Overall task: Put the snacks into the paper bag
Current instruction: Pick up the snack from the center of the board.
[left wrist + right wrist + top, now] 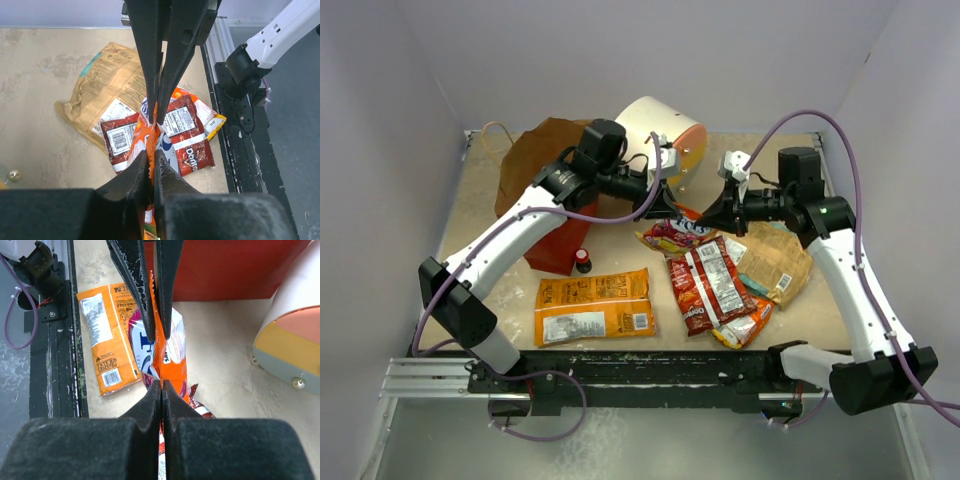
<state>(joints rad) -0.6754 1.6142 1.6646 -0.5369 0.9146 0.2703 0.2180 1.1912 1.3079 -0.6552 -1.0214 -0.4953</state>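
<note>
A small orange, purple and white snack packet (675, 234) hangs between both grippers above the packet pile. My left gripper (667, 212) is shut on one edge of it (151, 162). My right gripper (712, 215) is shut on the opposite edge (161, 387). The packet shows edge-on in the left wrist view (150, 135) and in the right wrist view (170, 352). The paper bag (558, 245), red outside and brown inside, stands at the back left. On the table lie a large orange packet (595, 305), a dark red packet (708, 285), a tan-brown packet (775, 260) and an orange-red one with a yellow corner (740, 330).
A cream cylindrical drawer unit (660, 135) lies behind the grippers, next to the bag. A tiny dark bottle with a red cap (583, 260) stands by the bag's red side. The black rail (650, 365) runs along the near edge.
</note>
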